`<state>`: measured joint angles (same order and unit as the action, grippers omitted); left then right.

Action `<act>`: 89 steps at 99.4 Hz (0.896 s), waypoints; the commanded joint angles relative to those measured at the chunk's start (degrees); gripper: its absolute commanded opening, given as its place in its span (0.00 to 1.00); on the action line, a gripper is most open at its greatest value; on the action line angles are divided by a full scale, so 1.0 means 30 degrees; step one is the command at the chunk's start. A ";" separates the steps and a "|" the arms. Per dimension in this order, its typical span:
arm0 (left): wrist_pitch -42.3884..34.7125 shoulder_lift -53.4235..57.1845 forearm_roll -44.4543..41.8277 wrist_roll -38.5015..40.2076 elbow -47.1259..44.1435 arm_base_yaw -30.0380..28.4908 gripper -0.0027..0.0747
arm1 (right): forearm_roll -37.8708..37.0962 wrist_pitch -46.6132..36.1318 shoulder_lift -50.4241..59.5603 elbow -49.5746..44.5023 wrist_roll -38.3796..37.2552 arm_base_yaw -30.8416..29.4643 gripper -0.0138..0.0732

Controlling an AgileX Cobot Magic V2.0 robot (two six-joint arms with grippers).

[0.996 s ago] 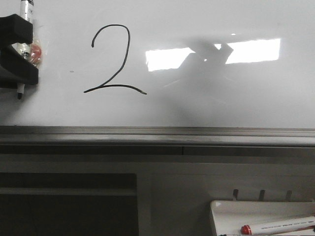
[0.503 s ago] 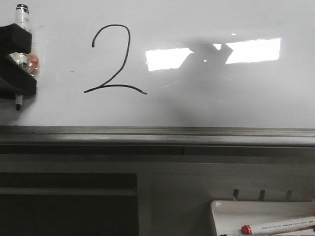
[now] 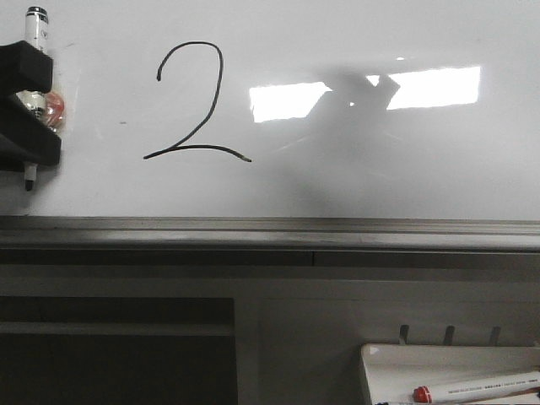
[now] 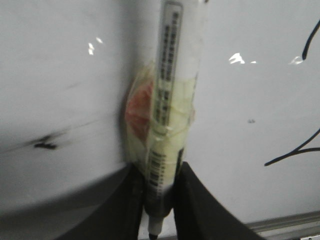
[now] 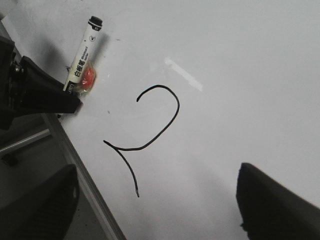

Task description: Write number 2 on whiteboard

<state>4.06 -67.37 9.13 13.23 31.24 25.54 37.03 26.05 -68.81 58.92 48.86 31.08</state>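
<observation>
The number 2 is drawn in thin black line on the left half of the whiteboard. My left gripper is at the far left edge, left of the digit, shut on a white marker with its tip pointing down, close to the board. In the left wrist view the marker stands between the shut fingers, and part of the digit shows beside it. My right gripper is open and empty over the board, to the right of the digit. It is not in the front view.
The board's grey metal lower edge runs across the front view. A small white tray at the lower right holds a red-capped marker. A faint dark smudge marks the board left of the held marker.
My left gripper with the marker has moved slightly left and down, away from the digit. The digit is unchanged.
</observation>
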 commanded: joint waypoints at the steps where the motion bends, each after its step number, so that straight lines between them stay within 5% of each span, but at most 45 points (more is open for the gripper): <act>1: -0.0257 0.0594 -0.0219 0.0100 0.0217 -0.0116 0.28 | 0.0409 -0.0774 0.0554 0.0586 0.0179 -0.0123 0.81; 15: -0.0374 0.1630 -0.0259 0.0100 0.0217 -0.0116 0.39 | 0.0409 -0.0738 0.0554 0.0586 0.0179 -0.0123 0.81; 49: -0.0231 0.4895 -0.0897 0.0100 0.0217 0.0166 0.39 | 0.0409 -0.0588 0.0681 0.0586 -0.0176 -0.0123 0.79; 56: -0.0362 0.6098 -0.0897 0.0100 0.0217 0.0359 0.38 | 0.0409 -0.0513 0.0846 0.0586 -0.0302 -0.0123 0.66; 70: -0.1481 0.9044 -0.1647 0.0100 0.0217 0.0518 0.26 | 0.0409 -0.0081 0.1875 0.0365 -0.0302 -0.0123 0.07; 83: -0.2468 1.1784 -0.4211 0.0100 0.0217 0.0518 0.00 | 0.0409 -0.0116 0.3571 -0.0647 -0.0302 -0.0123 0.10; 89: -0.2469 1.2853 -0.5128 0.0100 0.0217 0.0518 0.01 | 0.0409 -0.0468 0.4639 -0.1419 -0.0131 -0.0123 0.10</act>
<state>1.89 -32.99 -1.75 13.23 30.21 26.67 37.03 28.20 -59.91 55.67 48.04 31.08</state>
